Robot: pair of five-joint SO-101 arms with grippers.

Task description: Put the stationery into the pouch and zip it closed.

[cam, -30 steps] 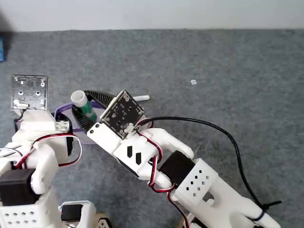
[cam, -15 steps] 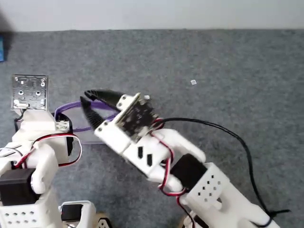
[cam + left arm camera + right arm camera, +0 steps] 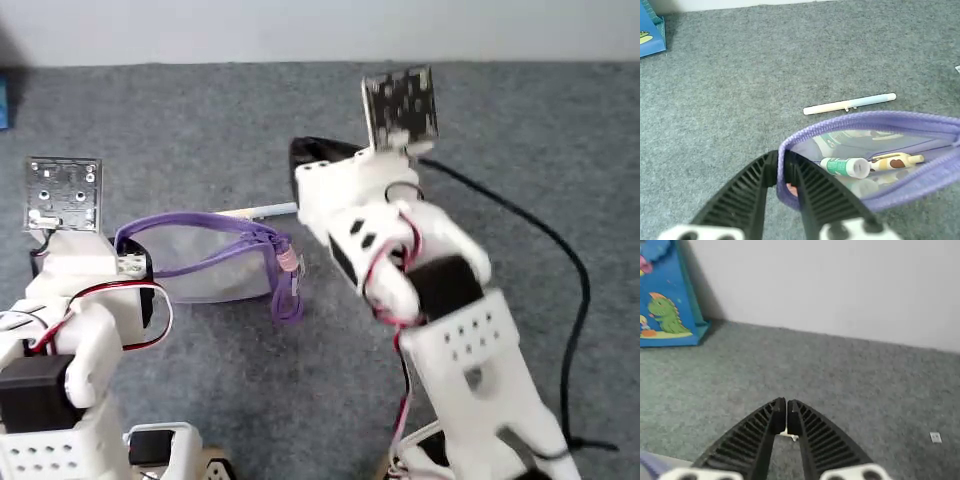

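Clamping the pouch (image 3: 890, 119) rim in shut left jaws, with glue stick (image 3: 845, 166) and spotted pen (image 3: 895, 161) already inside, just beyond them. Carrying nothing in closed right jaws. Yet to pack: pastel pen (image 3: 850, 104) past the pouch; then zip.

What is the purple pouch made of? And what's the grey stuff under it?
The pouch looks like soft, clear plastic: the green tube inside shows through its wall. Its purple rim looks like woven fabric, ribbed like zipper tape. The grey surface looks like felt or short carpet, because it is matte, fuzzy and speckled.
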